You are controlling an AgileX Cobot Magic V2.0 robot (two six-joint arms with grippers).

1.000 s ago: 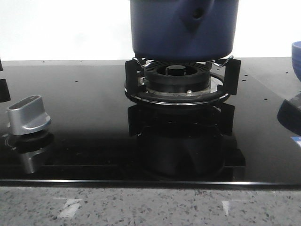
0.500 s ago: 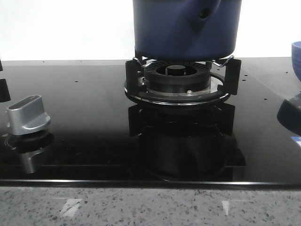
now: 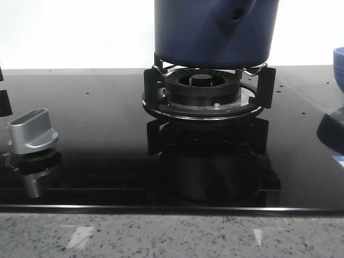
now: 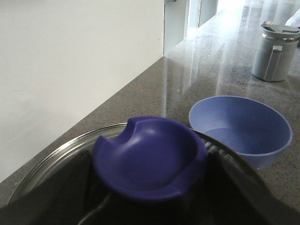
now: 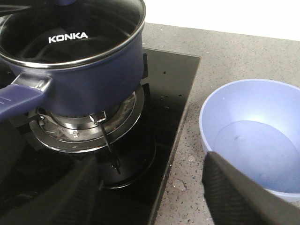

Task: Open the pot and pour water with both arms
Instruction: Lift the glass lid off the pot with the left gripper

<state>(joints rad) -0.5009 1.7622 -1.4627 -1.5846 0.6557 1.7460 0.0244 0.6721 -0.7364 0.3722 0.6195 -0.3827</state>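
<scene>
The dark navy pot (image 3: 215, 32) stands on the black burner stand (image 3: 207, 91), its handle lug (image 3: 232, 15) facing the front camera. In the right wrist view the pot (image 5: 89, 79) carries a glass lid (image 5: 70, 28) marked KONKA, and its long handle (image 5: 18, 98) points sideways. My left gripper (image 4: 150, 187) is shut on the lid's blue knob (image 4: 150, 154), with the lid's steel rim (image 4: 56, 154) below it. My right gripper (image 5: 150, 192) hangs open over the hob's edge between pot and bowl, holding nothing.
A light blue bowl (image 5: 255, 136) with a little water sits on the speckled counter right of the hob (image 3: 97, 134). A silver control knob (image 3: 32, 131) stands front left on the hob. A grey lidded jug (image 4: 274, 51) is farther along the counter.
In the front view the pot has shifted slightly to the right on the burner stand. The burner, the control knob and the bowl have not moved.
</scene>
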